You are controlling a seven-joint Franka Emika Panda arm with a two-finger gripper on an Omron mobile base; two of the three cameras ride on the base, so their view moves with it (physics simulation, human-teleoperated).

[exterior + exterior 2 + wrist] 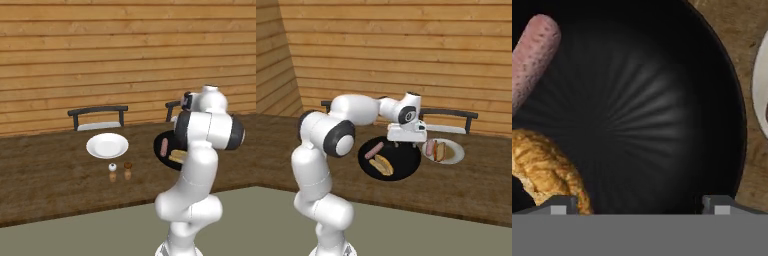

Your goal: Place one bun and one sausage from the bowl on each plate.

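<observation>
The black bowl (403, 161) holds one pinkish sausage (374, 149) and one tan bun (381, 164) on its left side. My gripper (406, 145) hangs open over the bowl's right half with nothing between its fingers. The hand view looks straight down into the bowl (657, 110), with the sausage (532, 60) at upper left, the bun (547, 170) at lower left, and my open gripper (640, 206) over bare black dish. To the right, a white plate (457, 155) carries a sausage (429, 148) and a bun (440, 151). To the left, another white plate (107, 145) lies bare.
Two small shakers, white-topped (113, 170) and brown-topped (128, 169), stand in front of the left plate. Dark chairs (97, 117) sit behind the wooden counter (45, 170), against a wood-plank wall. My own arm blocks much of the bowl (160, 150) in the left base view.
</observation>
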